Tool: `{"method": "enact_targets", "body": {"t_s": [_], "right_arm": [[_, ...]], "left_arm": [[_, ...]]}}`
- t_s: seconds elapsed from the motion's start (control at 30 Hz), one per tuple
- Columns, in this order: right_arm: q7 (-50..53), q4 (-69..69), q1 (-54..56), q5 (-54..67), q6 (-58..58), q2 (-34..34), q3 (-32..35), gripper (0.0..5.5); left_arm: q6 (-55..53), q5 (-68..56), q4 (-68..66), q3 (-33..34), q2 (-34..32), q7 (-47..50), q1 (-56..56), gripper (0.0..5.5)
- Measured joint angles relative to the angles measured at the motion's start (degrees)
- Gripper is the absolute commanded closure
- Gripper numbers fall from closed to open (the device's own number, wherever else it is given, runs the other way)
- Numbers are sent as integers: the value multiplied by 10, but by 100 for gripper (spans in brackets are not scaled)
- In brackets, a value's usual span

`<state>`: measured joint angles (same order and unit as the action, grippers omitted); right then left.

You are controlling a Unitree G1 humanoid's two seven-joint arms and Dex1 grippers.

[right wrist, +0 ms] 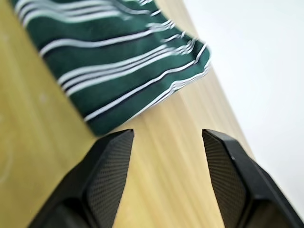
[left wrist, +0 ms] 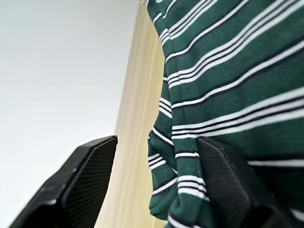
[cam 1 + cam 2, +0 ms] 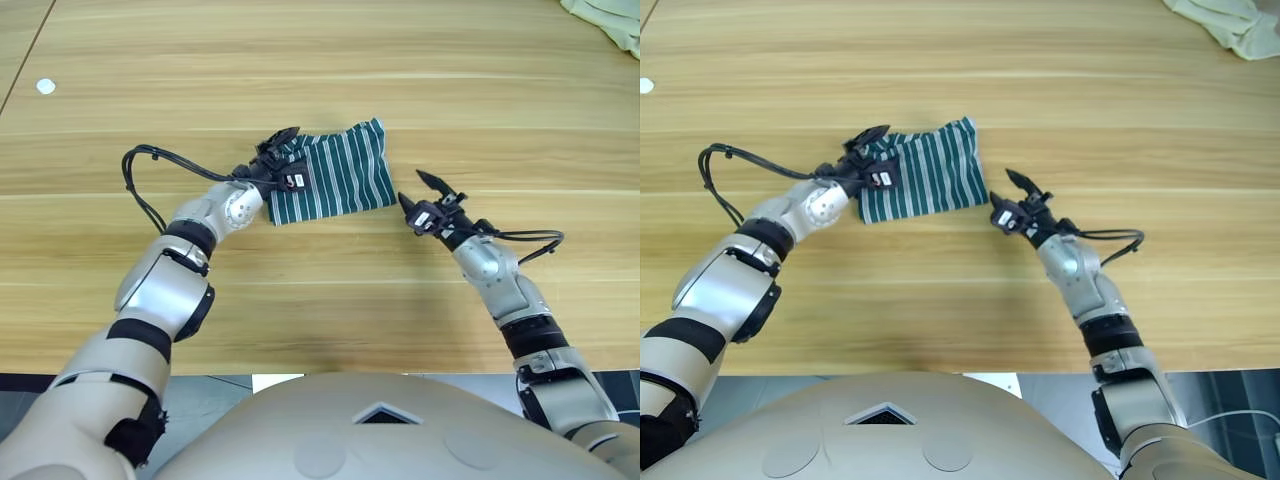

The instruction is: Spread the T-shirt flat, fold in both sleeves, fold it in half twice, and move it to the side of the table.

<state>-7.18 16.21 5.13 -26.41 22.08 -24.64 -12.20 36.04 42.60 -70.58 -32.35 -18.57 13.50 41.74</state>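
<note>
**On the wooden table: folded T-shirt, one gripper at its edge, one beside it**

Across the whole scene runs the wooden table (image 3: 330, 310), its pale planks lying side to side in front of the robot. Near its middle lies the T-shirt (image 3: 340, 175), dark green with thin white stripes and folded into a compact, roughly square packet that rests flat on the wood. The stacked layers show along the packet's edges. At the far right corner of the table sits a crumpled pale cloth (image 3: 612, 20), well apart from the shirt.

At the shirt's left edge is the left gripper (image 3: 278, 152). Its fingers (image 2: 90, 175) are spread wide in the left wrist view, with the bunched, striped edge of the shirt bulging between them and one finger lying against the fabric. A black cable (image 3: 140, 175) loops out from that forearm over the table.

Just beside the shirt's near right corner hangs the right gripper (image 3: 412, 190), clear of the fabric. Its fingers (image 1: 107, 175) stand wide apart, with only bare wood between them and the shirt's corner a little beyond the tips.

Far off to the left a small white dot (image 3: 45, 86) lies on the wood.
</note>
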Motion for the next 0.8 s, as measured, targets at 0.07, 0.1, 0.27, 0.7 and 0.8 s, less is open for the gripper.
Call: {"method": "enact_targets", "body": {"t_s": [0.07,0.1,0.27,0.7,0.8], "right_arm": [[2,-30,23,34,9,26,6,285],[-3,-36,36,51,10,40,5,285],[-49,8,98,87,12,109,-40,285],[-159,505,359,195,-70,241,19,285],[-181,551,394,255,-133,242,85,285]], "left_arm": [[-1,0,8,1,-2,23,-1,238],[1,-1,20,4,-7,36,-3,238],[22,-25,125,59,-53,90,-18,238],[23,-134,108,183,-79,172,-27,238],[43,-159,115,206,-79,172,-49,238]]}}
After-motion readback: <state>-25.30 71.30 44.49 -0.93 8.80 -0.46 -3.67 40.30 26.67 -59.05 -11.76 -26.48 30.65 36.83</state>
